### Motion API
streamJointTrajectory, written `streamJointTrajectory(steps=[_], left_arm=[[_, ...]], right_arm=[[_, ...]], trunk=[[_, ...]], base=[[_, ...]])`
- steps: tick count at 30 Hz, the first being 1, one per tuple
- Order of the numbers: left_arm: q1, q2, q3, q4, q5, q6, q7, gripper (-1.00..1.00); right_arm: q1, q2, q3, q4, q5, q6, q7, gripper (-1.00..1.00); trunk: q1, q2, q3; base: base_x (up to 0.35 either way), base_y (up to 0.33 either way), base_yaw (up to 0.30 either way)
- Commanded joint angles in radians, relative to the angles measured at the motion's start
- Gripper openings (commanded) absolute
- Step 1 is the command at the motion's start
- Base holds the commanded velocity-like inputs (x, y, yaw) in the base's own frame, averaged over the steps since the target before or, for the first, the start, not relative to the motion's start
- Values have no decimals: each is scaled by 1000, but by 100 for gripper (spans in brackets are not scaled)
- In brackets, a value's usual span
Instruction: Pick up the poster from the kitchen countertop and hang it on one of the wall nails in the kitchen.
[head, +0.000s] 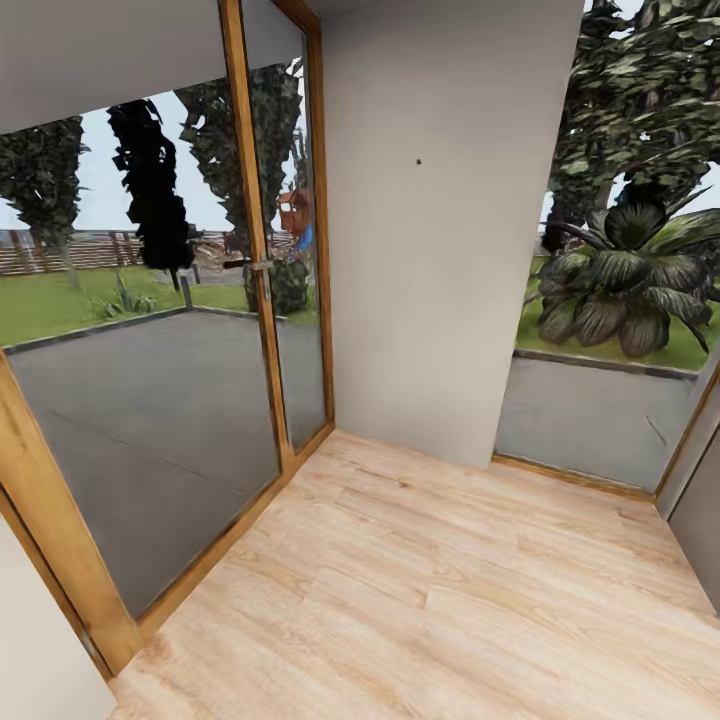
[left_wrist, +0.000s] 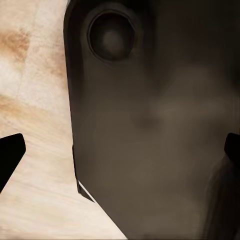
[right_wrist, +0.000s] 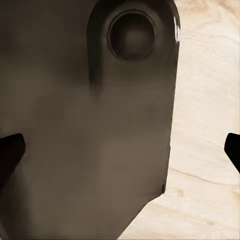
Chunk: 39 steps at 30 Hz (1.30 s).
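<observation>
Pale wood flooring (head: 420, 590) runs up to an off-white wall panel (head: 440, 250) at twelve o'clock in the head view, with a glass door in a wooden frame (head: 262, 270) at ten o'clock. One small dark wall nail (head: 418, 161) sits high on the panel. No poster or countertop appears, so which arm is nearer cannot be judged.

Left wrist view: the left gripper (left_wrist: 120, 155) has its dark fingertips far apart, released, over the robot's dark body (left_wrist: 150, 150).

Right wrist view: the right gripper (right_wrist: 120, 152) is likewise spread and empty.
</observation>
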Motion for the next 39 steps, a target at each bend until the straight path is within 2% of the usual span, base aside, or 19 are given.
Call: streamJointTrajectory(steps=[1, 5, 20, 24, 29, 30, 31, 34, 38, 39], left_arm=[[0, 0, 0, 0, 0, 0, 0, 100], [-1, -21, -3, -11, 2, 2, -13, 100], [-1, -21, -2, -11, 2, 2, -13, 100], [21, -34, 4, -33, 1, -14, -6, 100], [47, -20, 6, -61, -1, -42, -2, 100], [47, -18, 6, -278, -1, -73, -3, 100], [49, -2, 6, -464, -4, -83, -3, 100], [49, 7, 5, -569, -6, -83, -4, 100], [49, 11, 4, -608, -7, -85, -5, 100], [49, 11, 0, -631, -49, -86, -4, 100]], right_arm=[[0, 0, 0, 0, 0, 0, 0, 100], [-4, 9, 4, -1, 4, -1, 10, 100], [-4, 9, 5, -1, 4, 0, 10, 100], [-27, 8, 2, -24, -2, -23, 8, 100], [-56, -8, 0, -53, -5, -51, 6, 100], [-75, -16, 0, -223, -5, -212, 6, 100], [-83, -44, -1, -315, -6, -233, 6, 100], [-84, -50, -1, -336, -6, -237, 6, 100], [-84, -58, -1, -343, -5, -238, 4, 100], [-84, -63, 0, -341, -3, -239, 3, 100]], trunk=[[0, 0, 0], [0, 0, 0], [0, 0, 0], [0, 0, 0], [0, 0, 0], [0, 0, 0], [0, 0, 0], [0, 0, 0], [0, 0, 0], [0, 0, 0]], base=[[0, 0, 0], [0, 0, 0], [0, 0, 0], [0, 0, 0], [0, 0, 0], [0, 0, 0], [0, 0, 0], [0, 0, 0], [0, 0, 0], [0, 0, -26]])
